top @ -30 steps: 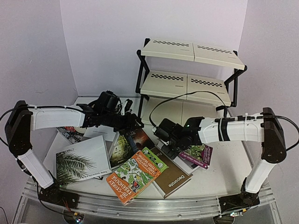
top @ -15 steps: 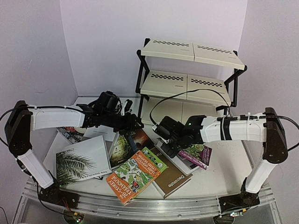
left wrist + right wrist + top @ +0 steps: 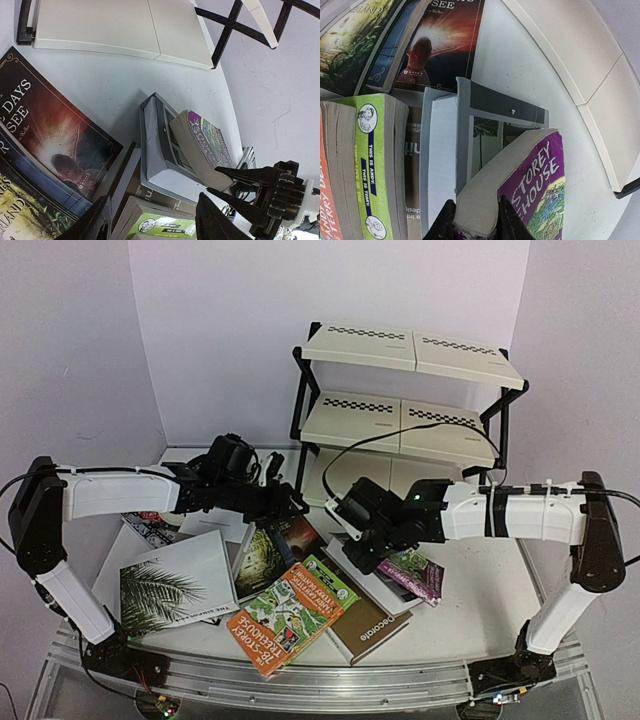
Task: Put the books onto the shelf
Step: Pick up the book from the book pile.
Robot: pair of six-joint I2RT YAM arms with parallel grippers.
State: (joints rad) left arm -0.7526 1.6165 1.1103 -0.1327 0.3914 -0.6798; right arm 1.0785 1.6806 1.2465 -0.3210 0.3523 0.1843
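Note:
My right gripper (image 3: 373, 546) (image 3: 475, 223) is shut on the page edge of a purple "Storey Treehouse" paperback (image 3: 530, 185) (image 3: 418, 575). The book is tilted up off a grey-white book (image 3: 485, 125) (image 3: 160, 150). In the left wrist view the purple paperback (image 3: 205, 145) leans with the right gripper's tips (image 3: 235, 182) clamped on its corner. My left gripper (image 3: 286, 506) (image 3: 155, 225) hangs open over the dark novels (image 3: 55, 135), holding nothing. The shelf (image 3: 410, 390) stands at the back right with bare cream panels.
Loose books lie across the table: a white palm-leaf cover (image 3: 175, 585), an orange Treehouse (image 3: 268, 628), a green one (image 3: 322, 590), brown "Decorate" (image 3: 375, 625), and a yellow-green jungle cover (image 3: 260, 555). A black cable (image 3: 400, 445) arcs in front of the shelf's lower panels (image 3: 115, 25).
My right gripper has closed on the purple paperback and moved right and back, lifting the book's end off the pile. The left arm has barely moved.

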